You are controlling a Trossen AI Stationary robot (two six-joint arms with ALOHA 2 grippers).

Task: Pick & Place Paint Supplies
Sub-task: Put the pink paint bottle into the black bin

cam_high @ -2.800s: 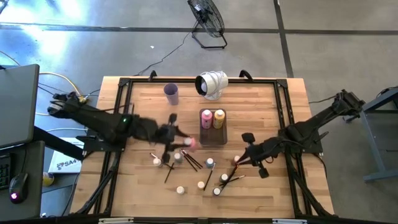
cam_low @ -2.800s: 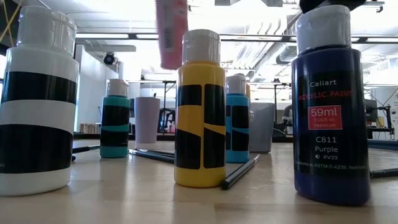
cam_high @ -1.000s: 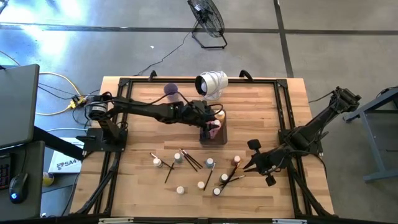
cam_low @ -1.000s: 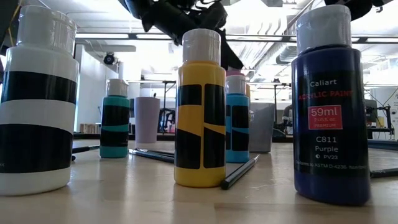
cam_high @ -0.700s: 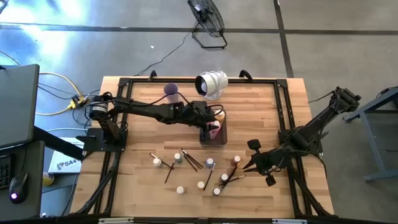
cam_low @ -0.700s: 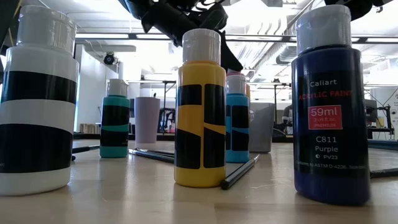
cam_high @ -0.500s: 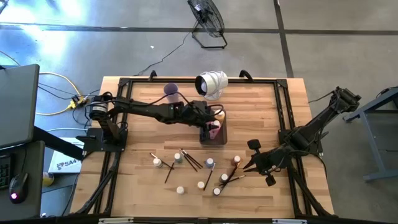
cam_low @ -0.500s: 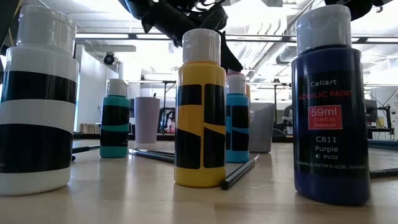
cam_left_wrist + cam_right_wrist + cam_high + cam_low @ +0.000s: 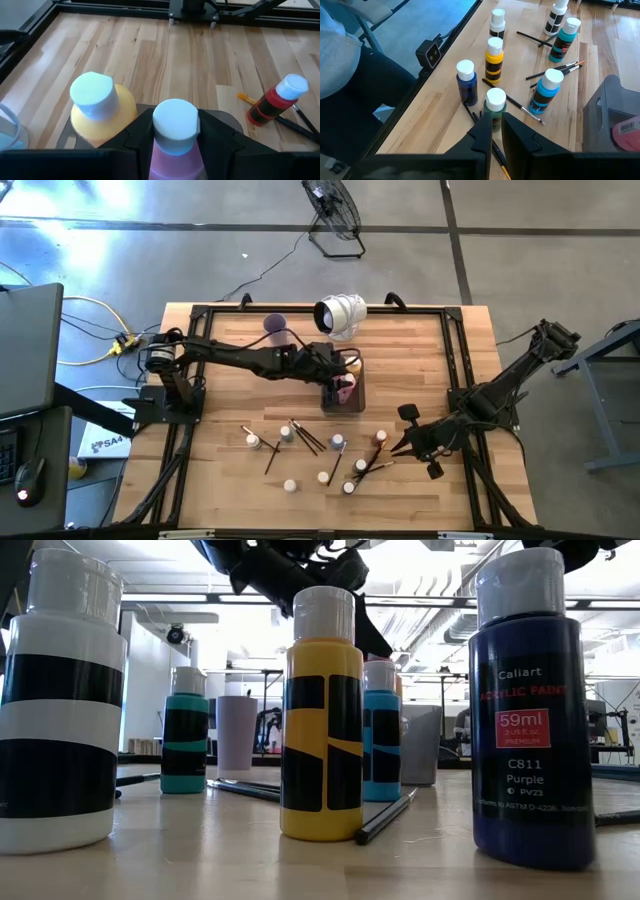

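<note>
My left gripper point(image 9: 340, 380) reaches over the clear grey tray point(image 9: 357, 404) and is shut on a pink paint bottle point(image 9: 175, 145) with a white cap. An orange-yellow bottle point(image 9: 100, 112) stands beside it in the tray. Several small bottles point(image 9: 338, 442) and thin paintbrushes point(image 9: 305, 438) lie scattered on the table's near half. My right gripper point(image 9: 405, 442) hangs shut above the table at their right end, just short of a green bottle point(image 9: 495, 107), touching nothing. My left gripper pinches the pink bottle between its two fingers point(image 9: 142, 127), on opposite sides of the bottle's shoulder point(image 9: 159, 146) just below the cap. The fingers come slanting down from the table's left. The bottle stands about upright inside the tray; its base is hidden.
A lilac cup point(image 9: 275, 326) and a white cylindrical object point(image 9: 340, 315) stand at the far side, the cup partly under my left arm. A red bottle point(image 9: 272, 102) stands to the near right of the tray. A black frame point(image 9: 195, 370) borders the table. A person sits off the table's near edge point(image 9: 340, 55).
Before the last second my left gripper carried the pink bottle from above the loose bottles toward the table's far right, to the tray. Over the last second nothing has visibly moved.
</note>
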